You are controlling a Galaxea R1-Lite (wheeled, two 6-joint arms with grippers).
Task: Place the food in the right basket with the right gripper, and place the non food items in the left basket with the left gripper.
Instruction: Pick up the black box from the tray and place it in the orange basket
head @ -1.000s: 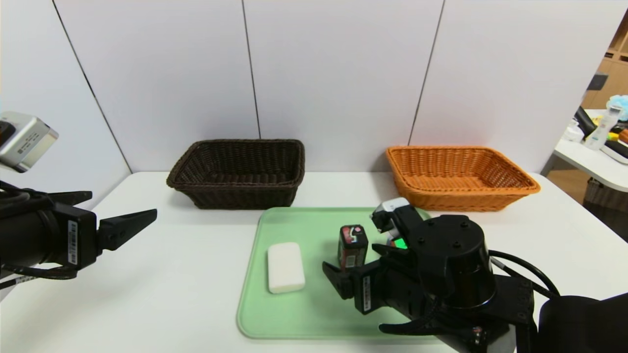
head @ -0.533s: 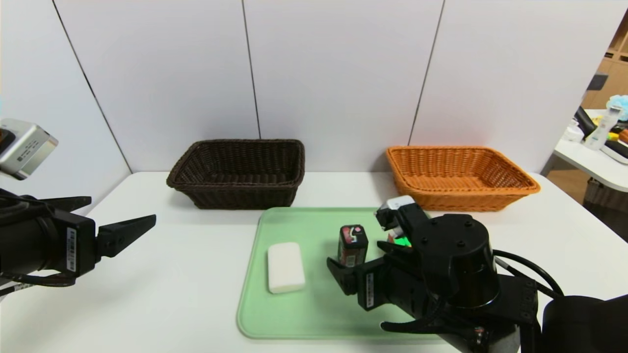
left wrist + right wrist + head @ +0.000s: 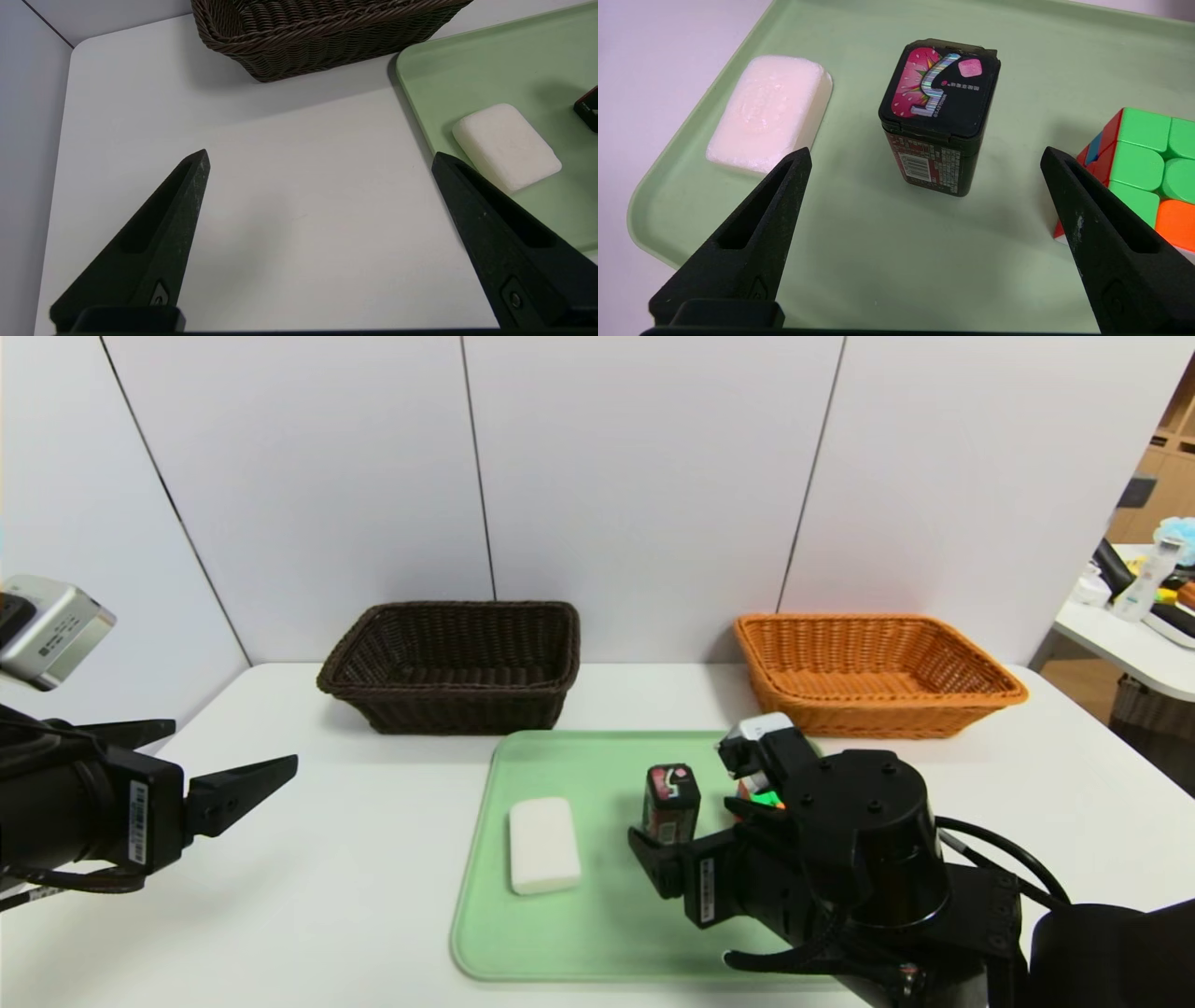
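The food, a small black packet [image 3: 670, 803] [image 3: 941, 116] with pink markings, stands upright on the green tray [image 3: 579, 933]. My right gripper [image 3: 680, 899] [image 3: 924, 154] hovers open just in front of it, and the packet is not between the fingers. The white soap bar [image 3: 543, 845] [image 3: 507, 145] [image 3: 770, 112] lies to the packet's left. The puzzle cube [image 3: 761, 795] [image 3: 1143, 177] sits to its right, mostly hidden behind my right arm in the head view. My left gripper [image 3: 233, 742] [image 3: 320, 155] is open and empty over bare table left of the tray.
The dark brown left basket [image 3: 453, 663] [image 3: 327, 37] and the orange-tan right basket [image 3: 873, 672] stand side by side at the back of the table, against the wall. A second table with clutter [image 3: 1144, 588] is at the far right.
My right gripper has edged slightly to the right and closer to the packet. The left gripper has sunk a little. Nothing was grasped.
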